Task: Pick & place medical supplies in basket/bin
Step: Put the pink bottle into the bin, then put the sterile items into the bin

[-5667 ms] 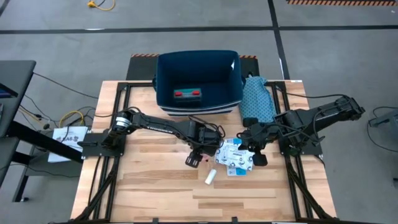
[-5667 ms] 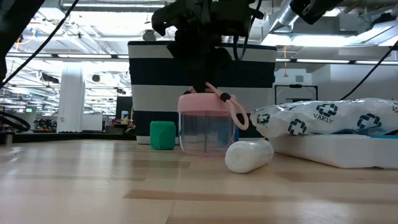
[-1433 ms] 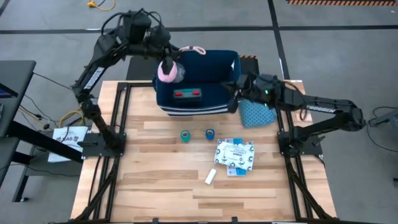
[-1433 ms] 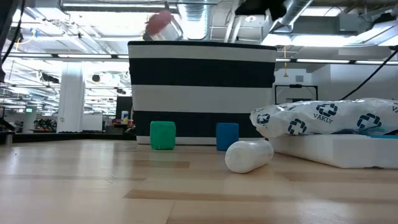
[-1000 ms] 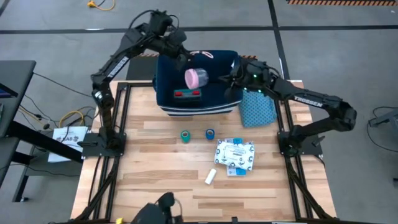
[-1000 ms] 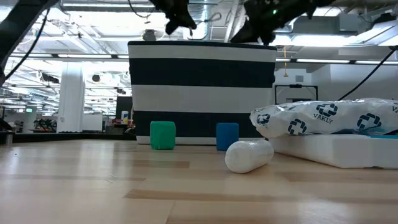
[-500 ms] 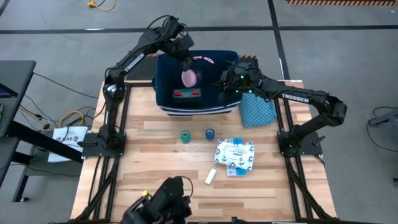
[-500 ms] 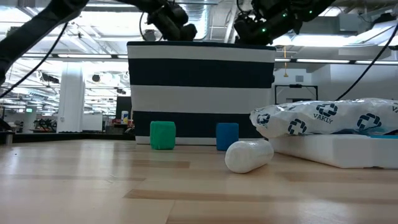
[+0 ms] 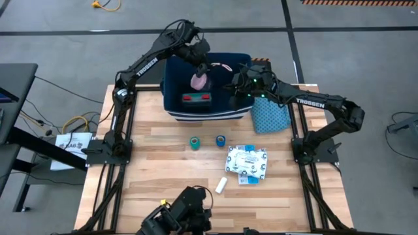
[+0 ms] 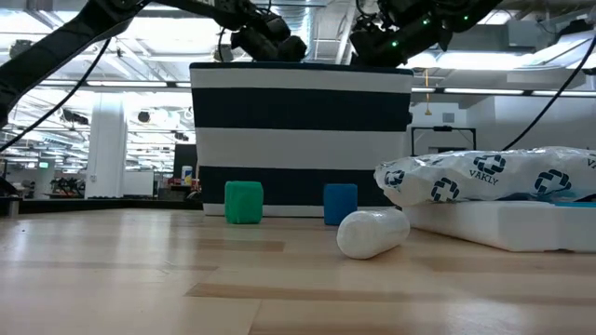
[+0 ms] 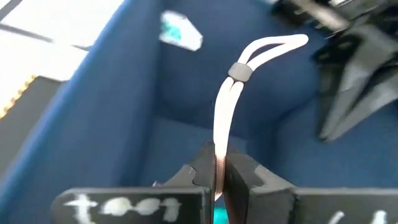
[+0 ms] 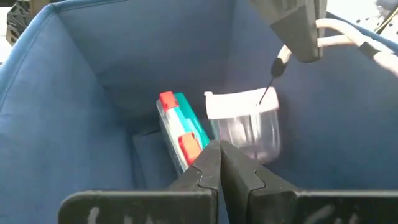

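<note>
Left gripper (image 9: 199, 60): over navy bin (image 9: 171, 104), pinched on white strap (image 11: 221, 140) of pink-lidded clear jar (image 12: 244, 127), dangling inside bin beside red-teal pack (image 12: 180, 132). Right gripper (image 9: 236, 96): at bin's right wall, fingers together, empty. Advice: lower to bin floor, clear of pack, then release strap.
</note>
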You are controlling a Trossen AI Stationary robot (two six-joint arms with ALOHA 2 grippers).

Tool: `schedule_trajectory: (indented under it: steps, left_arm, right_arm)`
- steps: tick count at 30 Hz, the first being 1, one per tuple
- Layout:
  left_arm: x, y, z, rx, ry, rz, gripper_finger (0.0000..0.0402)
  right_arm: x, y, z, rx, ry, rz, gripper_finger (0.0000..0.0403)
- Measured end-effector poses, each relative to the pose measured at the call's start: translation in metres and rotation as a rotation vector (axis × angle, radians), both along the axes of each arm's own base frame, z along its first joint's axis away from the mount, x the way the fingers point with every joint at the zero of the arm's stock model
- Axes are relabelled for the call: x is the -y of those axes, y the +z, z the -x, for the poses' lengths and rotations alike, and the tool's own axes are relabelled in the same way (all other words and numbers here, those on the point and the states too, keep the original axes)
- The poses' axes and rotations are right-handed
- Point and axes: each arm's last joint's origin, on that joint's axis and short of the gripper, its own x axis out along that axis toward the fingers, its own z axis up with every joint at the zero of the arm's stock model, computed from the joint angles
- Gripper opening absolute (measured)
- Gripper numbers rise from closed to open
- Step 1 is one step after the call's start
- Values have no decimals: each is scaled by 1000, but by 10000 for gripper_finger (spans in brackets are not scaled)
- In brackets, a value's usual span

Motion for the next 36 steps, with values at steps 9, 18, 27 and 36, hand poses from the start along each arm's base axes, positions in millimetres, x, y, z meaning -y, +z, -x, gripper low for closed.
schedule_trajectory:
  steps: [9, 18, 27, 36]
  left_arm:
    - [14, -5, -14, 0, -58, -1, 0]
    - [19, -6, -17, -9, -81, -19, 37]
    - [29, -8, -24, -96, -25, -97, 162]
    - [46, -5, -23, -194, -54, -134, 220]
  right_arm:
    - [0, 0, 0, 0, 0, 0, 0]
    - [0, 0, 0, 6, -12, -20, 0]
    - [0, -1, 0, 5, -13, -23, 0]
    - [0, -1, 0, 3, -12, -24, 0]
